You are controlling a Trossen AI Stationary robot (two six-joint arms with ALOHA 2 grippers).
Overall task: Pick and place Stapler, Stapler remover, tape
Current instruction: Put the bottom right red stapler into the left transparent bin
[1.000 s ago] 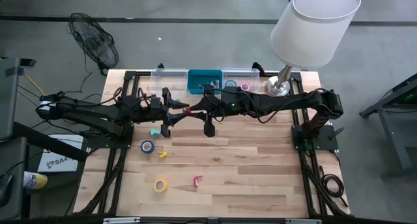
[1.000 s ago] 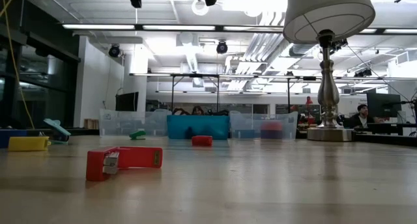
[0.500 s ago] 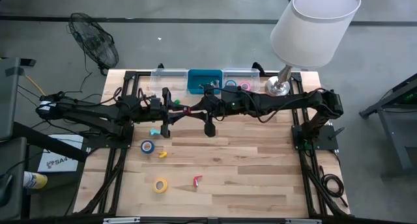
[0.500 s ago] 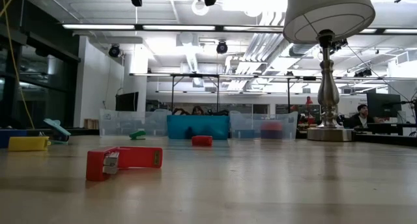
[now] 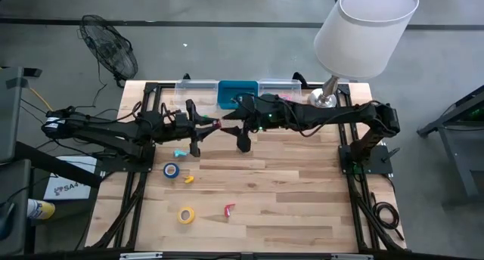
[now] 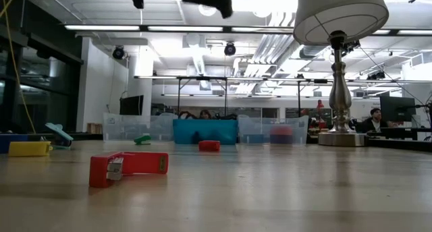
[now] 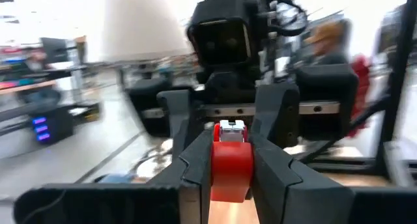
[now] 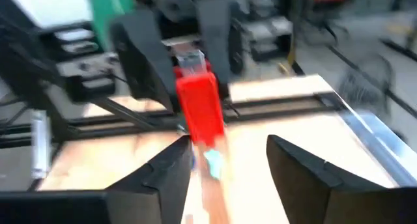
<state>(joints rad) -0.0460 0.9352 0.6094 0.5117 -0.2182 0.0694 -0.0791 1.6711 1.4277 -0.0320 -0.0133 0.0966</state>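
Above the table's far middle, my left gripper is shut on a red stapler with a metal end. My right gripper faces it from the right, open, its fingers a little apart from the stapler. On the table lie a blue tape roll and a yellow tape roll. A small red piece lies near the yellow roll; whether it is the stapler remover I cannot tell. My left gripper pinches the red stapler's two long sides between its two fingers. The fingers come roughly level from the table's left and lie across the stapler. Its metal-tipped end points up. The stapler is lifted clear of the table.
A clear bin, a blue bin and a second clear bin stand in a row along the far edge. A lamp stands at the far right. A teal piece and a small yellow piece lie left of centre.
My right gripper has opened, let go of the red stapler and drawn back a little toward the table's far right. The stapler stays in my left gripper, held in the air at the same place.
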